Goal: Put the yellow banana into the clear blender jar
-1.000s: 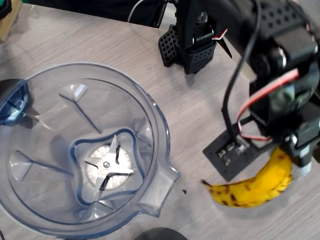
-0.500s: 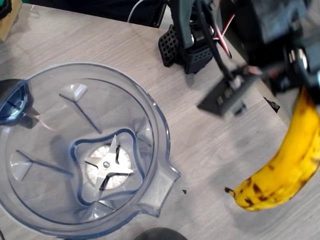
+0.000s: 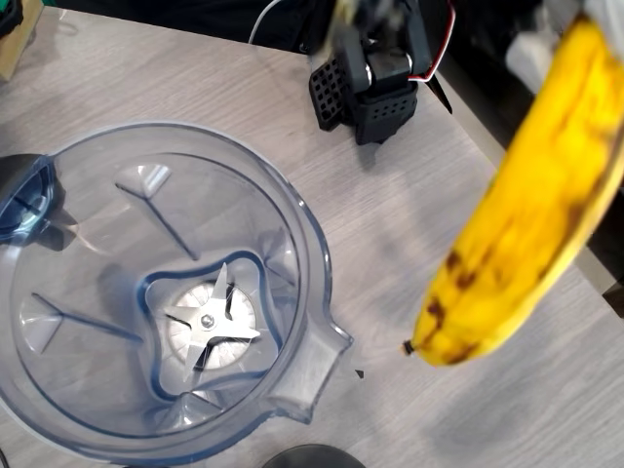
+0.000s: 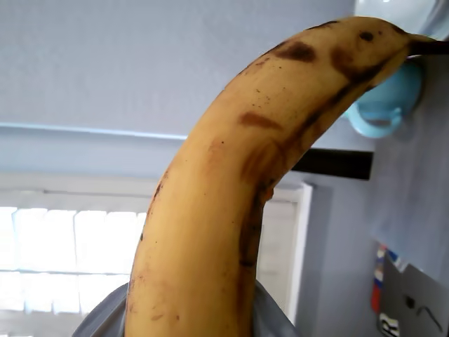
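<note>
Right of the clear blender jar (image 3: 161, 292), the yellow banana (image 3: 531, 205) aloft

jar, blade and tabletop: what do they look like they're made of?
Jar: clear, bluish, glossy, with moulded ribs, so likely plastic, though glass can't be ruled out.
Blade: bright silvery prongs with sharp highlights, so probably steel.
Table: pale grey, matte, with a wood-grain pattern; this could be laminate or real wood.

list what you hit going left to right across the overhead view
clear blender jar → black arm base → yellow banana, lifted off the table
</note>
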Action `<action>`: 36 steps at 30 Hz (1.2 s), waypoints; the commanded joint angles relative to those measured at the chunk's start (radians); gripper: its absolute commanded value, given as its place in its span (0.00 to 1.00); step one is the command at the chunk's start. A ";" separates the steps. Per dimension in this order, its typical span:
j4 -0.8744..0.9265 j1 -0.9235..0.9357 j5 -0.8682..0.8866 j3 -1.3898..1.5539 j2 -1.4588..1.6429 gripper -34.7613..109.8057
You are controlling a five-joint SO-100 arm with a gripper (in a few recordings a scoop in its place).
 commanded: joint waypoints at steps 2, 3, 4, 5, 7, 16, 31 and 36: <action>-0.063 0.011 -0.020 -0.038 0.057 0.33; -0.066 0.012 -0.026 -0.038 0.063 0.33; -0.072 0.020 -0.032 -0.038 0.069 0.33; -0.080 0.034 -0.035 -0.038 0.074 0.33; -0.094 0.060 -0.037 -0.038 0.087 0.33; -0.123 0.166 -0.041 -0.072 0.156 0.33; -0.143 0.531 -0.041 -0.060 0.064 0.33; -0.295 0.626 -0.034 0.061 -0.017 0.33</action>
